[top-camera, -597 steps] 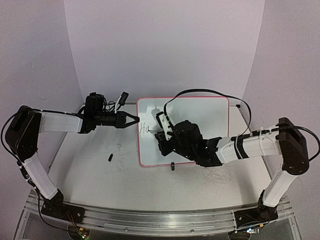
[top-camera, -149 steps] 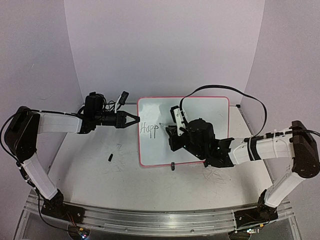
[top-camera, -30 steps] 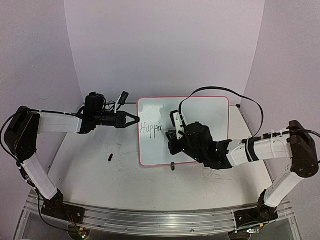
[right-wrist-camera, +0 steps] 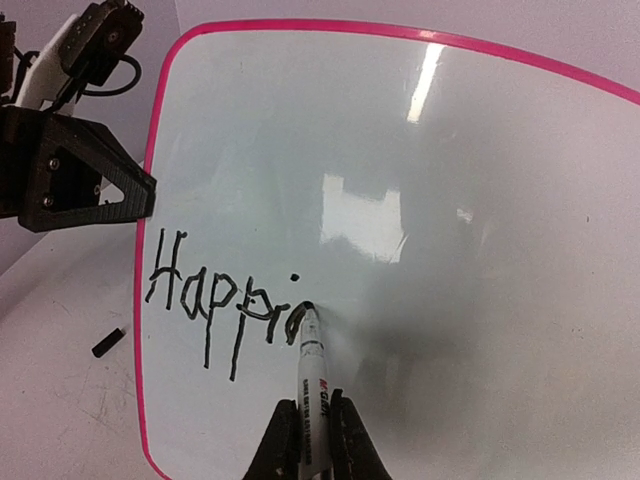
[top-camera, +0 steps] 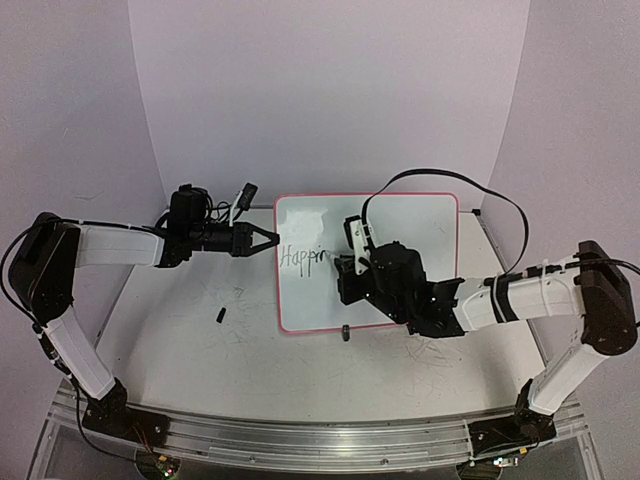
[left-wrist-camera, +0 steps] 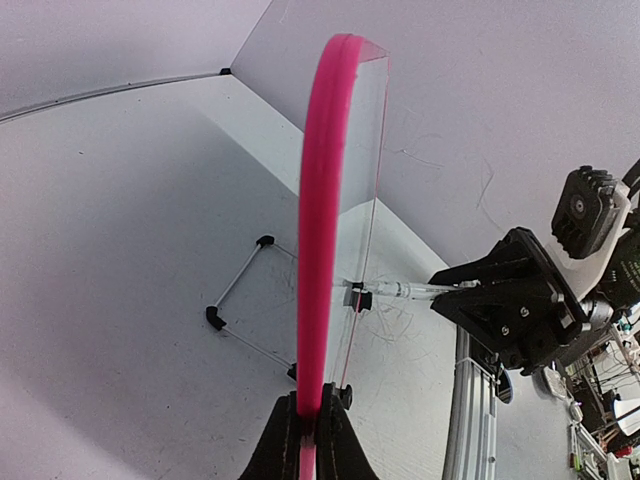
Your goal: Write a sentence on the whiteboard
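Top view: the left pincer is clamped on the left edge of the whiteboard. The board stands right at its tips and runs off toward the right pincer. The sentence sits between the two pincers. There's a small black bit on the surface, nearer the arm bases than the left pincer and well apart from it.

Left wrist view: the fingers are squeezed together on the pink rim, and the board is edge-on, rising straight away from them.

Right wrist view: the right pincer is closed tight on a marker. Its tip touches the board just ahead of the fingers, at the end of "Happi" plus a half-made letter.
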